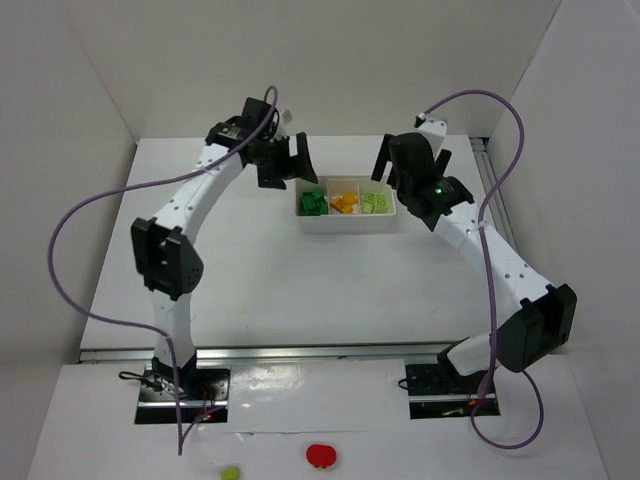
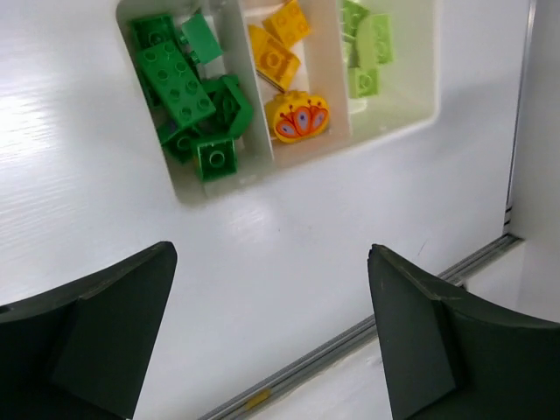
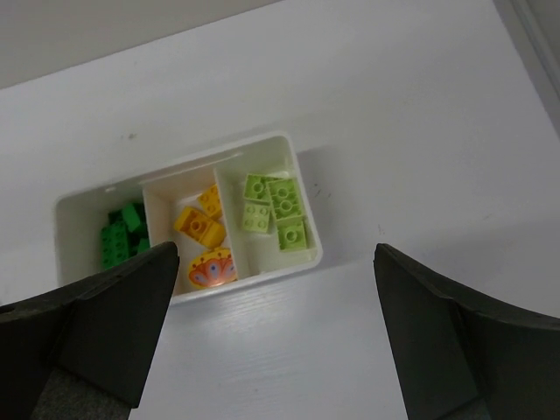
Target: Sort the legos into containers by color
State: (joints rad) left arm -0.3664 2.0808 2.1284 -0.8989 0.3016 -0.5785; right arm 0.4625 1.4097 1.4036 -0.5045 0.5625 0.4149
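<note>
The white three-compartment tray (image 1: 346,222) sits at the table's far middle. Dark green legos (image 1: 313,203) fill its left compartment, orange legos (image 1: 344,203) the middle, and pale yellow-green legos (image 1: 376,202) the right. The left wrist view shows the tray (image 2: 229,186) with green (image 2: 179,83), orange (image 2: 278,52) and yellow-green (image 2: 367,48) bricks. The right wrist view shows the tray (image 3: 271,271) too. My left gripper (image 1: 288,163) (image 2: 271,254) is open and empty, above the table just left of the tray. My right gripper (image 1: 410,170) (image 3: 276,254) is open and empty, just right of it.
An orange rounded piece with a painted pattern (image 2: 298,117) lies in the middle compartment. A red round object (image 1: 320,456) and a small yellow-green thing (image 1: 230,473) lie on the near shelf in front of the arm bases. A metal rail (image 1: 492,190) runs along the table's right edge.
</note>
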